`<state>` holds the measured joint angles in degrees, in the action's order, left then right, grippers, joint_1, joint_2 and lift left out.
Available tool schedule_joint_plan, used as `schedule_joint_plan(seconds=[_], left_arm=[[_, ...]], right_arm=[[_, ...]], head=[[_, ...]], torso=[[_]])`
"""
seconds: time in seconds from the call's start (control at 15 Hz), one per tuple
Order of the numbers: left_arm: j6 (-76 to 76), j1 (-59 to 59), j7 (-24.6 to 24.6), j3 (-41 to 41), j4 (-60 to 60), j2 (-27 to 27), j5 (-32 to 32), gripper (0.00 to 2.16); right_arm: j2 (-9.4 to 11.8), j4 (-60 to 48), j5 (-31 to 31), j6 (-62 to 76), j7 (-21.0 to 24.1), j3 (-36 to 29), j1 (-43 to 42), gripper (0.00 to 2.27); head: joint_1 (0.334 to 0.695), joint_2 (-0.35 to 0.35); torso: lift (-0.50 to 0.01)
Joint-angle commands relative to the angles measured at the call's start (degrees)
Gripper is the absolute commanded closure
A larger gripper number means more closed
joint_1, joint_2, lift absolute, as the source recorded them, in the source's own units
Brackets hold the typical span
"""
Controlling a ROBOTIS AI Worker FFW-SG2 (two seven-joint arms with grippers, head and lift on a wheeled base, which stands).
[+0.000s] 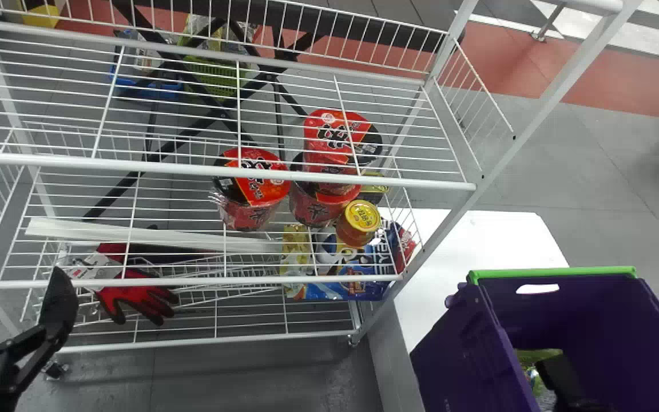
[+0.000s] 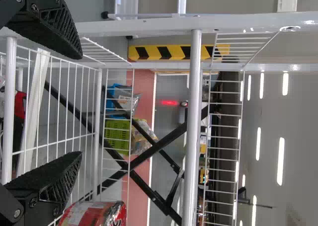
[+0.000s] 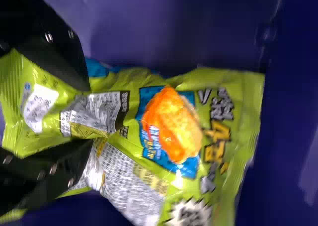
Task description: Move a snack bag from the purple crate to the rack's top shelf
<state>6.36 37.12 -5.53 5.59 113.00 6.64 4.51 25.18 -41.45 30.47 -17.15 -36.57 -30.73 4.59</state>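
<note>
Right end effector (image 1: 558, 375) closed on snack bag (image 3: 243, 107) in purple crate (image 1: 455, 343); glossy green film, crinkled, pinched into a waist. Long axis runs roughly along the fingers, crimped end beyond the tips. Left end effector (image 1: 13, 271) wide open, empty, by wire rack (image 1: 221, 171).

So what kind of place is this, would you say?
Probably a shop or a mock-up of one: a white wire rack holds red noodle cups, and a purple crate has a green snack bag in it.
</note>
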Motion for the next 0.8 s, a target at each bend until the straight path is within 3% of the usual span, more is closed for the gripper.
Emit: schedule_joint_plan(seconds=[0.0,0.2,0.73], left_arm=[[0.0,0.67,-0.36,0.03,0.73,-0.05,-0.02,0.14],[0.0,1.46,-1.32,0.83,1.7,-0.4,-0.73,0.14],[-0.7,1.02,-1.76,1.7,1.87,-0.67,-1.43,0.14]], right_arm=[[-0.4,-2.06,-0.59,1.19,-1.31,-1.44,1.48,1.68],[-0.4,-5.84,-0.76,1.19,-9.48,-3.9,3.59,1.68],[-0.84,-7.6,-0.85,4.0,-9.31,-4.34,6.4,1.68]], head=[[0.695,-0.35],[0.695,-0.35],[0.695,-0.35]], torso=[[-0.454],[-0.454],[-0.428]])
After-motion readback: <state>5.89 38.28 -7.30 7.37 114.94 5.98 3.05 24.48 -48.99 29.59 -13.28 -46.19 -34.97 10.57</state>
